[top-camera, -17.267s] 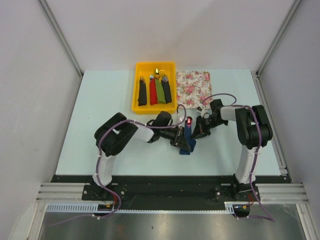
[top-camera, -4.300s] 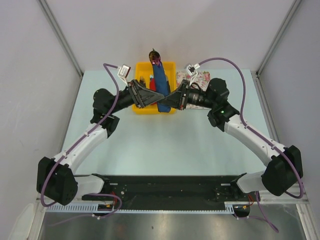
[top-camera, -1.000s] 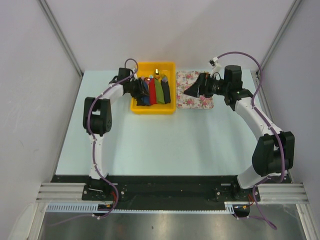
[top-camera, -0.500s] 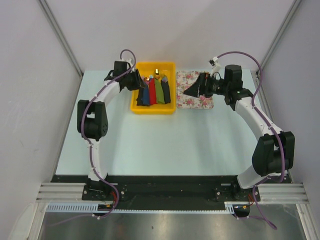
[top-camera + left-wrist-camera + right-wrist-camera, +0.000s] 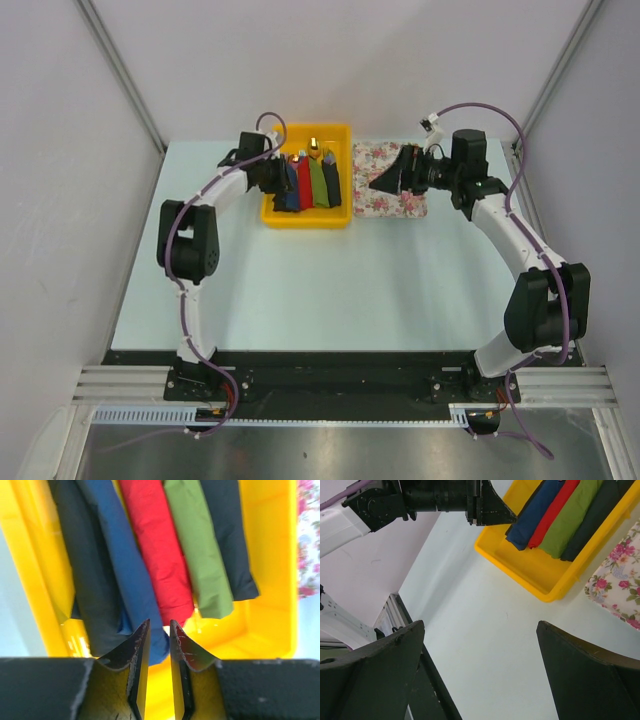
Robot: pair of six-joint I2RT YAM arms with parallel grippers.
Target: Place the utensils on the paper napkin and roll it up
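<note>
Pale bench (image 5: pixel 300 290) fills my overhead view, with a yellow tray (image 5: pixel 305 221) at its far edge and a floral mat (image 5: pixel 400 205) lying just to the tray's right. From where I sit the job looks all but finished. The navy napkin (image 5: pixel 125 565) lies in the tray as a tight roll, between a black bundle (image 5: pixel 80 565) and a red bundle (image 5: pixel 155 545), with a green bundle (image 5: pixel 195 545) and another dark bundle (image 5: pixel 227 535) beyond. I can make out the ends of the utensils, poking out of the tops of the bundles. The rest of them is wrapped inside the rolls, and none lie loose on the bench or the mat. My left tool (image 5: pixel 159 624) hangs at the near end of the roll, its jaws drawn close with only a thin slit between them, and nothing sits in that slit. My right tool (image 5: pixel 481 625) hovers above the mat, spread wide and empty. No flat napkin is left to fold. What remains, as I read it, is only to pull both arms back from the tray.
</note>
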